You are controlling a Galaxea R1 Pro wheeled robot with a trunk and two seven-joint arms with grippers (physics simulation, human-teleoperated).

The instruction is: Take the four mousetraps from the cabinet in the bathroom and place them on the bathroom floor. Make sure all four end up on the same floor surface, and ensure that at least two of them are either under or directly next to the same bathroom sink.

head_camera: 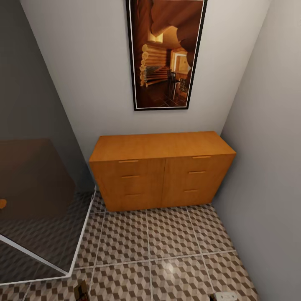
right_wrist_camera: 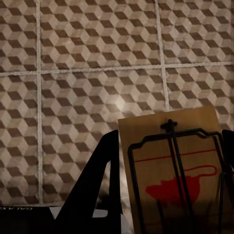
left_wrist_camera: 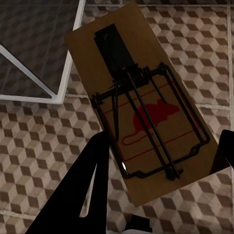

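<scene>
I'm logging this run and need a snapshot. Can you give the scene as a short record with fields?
left gripper: holds a mousetrap above the floor
right gripper: holds a second mousetrap above the tiles
cabinet: ahead against the wall, drawers shut
wall: framed picture above the cabinet
glass panel: to the robot's left

Orange-brown cabinet (head_camera: 162, 171) sits against the back wall at 12 o'clock, all drawers closed. Cube-pattern bathroom floor (head_camera: 167, 251) runs in front of it. One tan mousetrap (left_wrist_camera: 141, 112), red mouse print and dark wire, sits tilted between dark fingers; another mousetrap (right_wrist_camera: 175, 170) is held upright above the tiles.
</scene>
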